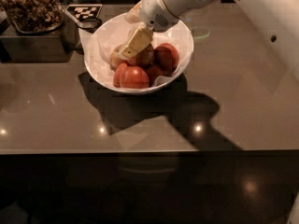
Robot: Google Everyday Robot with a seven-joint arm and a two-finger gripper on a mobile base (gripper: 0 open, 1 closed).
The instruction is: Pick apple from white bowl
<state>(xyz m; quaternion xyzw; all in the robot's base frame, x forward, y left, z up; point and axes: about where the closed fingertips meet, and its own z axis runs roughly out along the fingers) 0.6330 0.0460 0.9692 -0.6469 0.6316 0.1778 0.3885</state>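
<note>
The white bowl stands at the back middle of the dark counter and holds several apples. A red apple lies at its front, another red one at the right, and a paler one at the left. My gripper reaches down into the bowl from the upper right on the white arm. Its cream tip is just over a reddish-brown apple in the middle of the pile. No apple is lifted out of the bowl.
A dark square container of brown nuts stands at the back left, close to the bowl. A black-and-white marker tag lies behind the bowl. The white arm crosses the upper right. The counter's front edge runs across the lower half.
</note>
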